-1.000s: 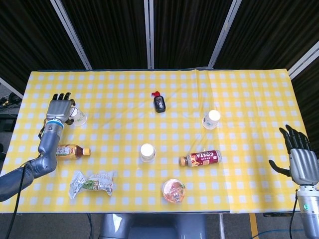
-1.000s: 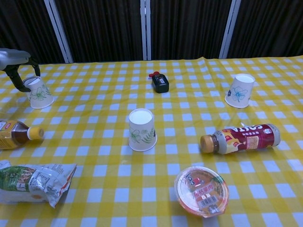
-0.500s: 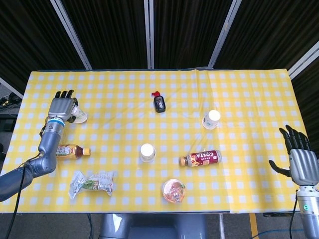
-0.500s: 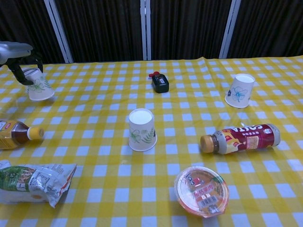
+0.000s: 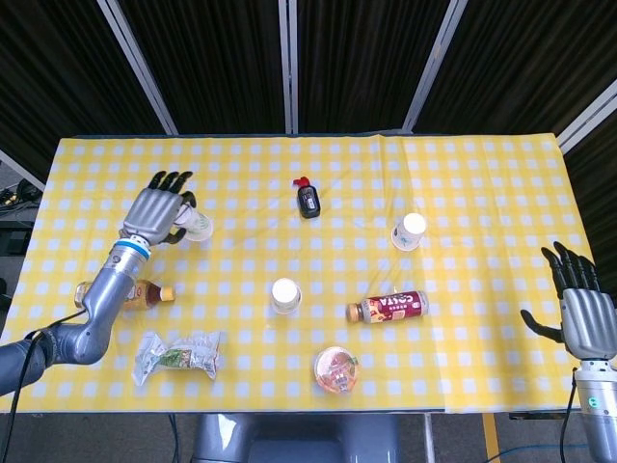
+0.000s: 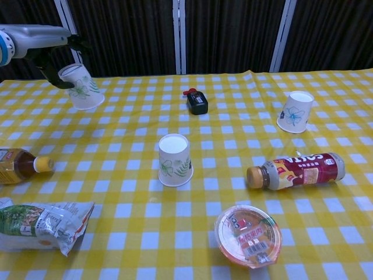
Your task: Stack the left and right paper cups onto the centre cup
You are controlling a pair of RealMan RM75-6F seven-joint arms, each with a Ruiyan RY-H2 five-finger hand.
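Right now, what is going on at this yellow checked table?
The left hand holds a white paper cup with a green leaf print, tilted and lifted clear of the table. The upside-down centre paper cup and the right paper cup stand untouched. The right hand waits open at the table's edge, holding nothing.

table: yellow-and-white checked cloth
middle: upside-down paper cup
right: another paper cup, Costa bottle on its side
back: small black bottle
front: sealed bowl, snack bag
left: tea bottle, lying down
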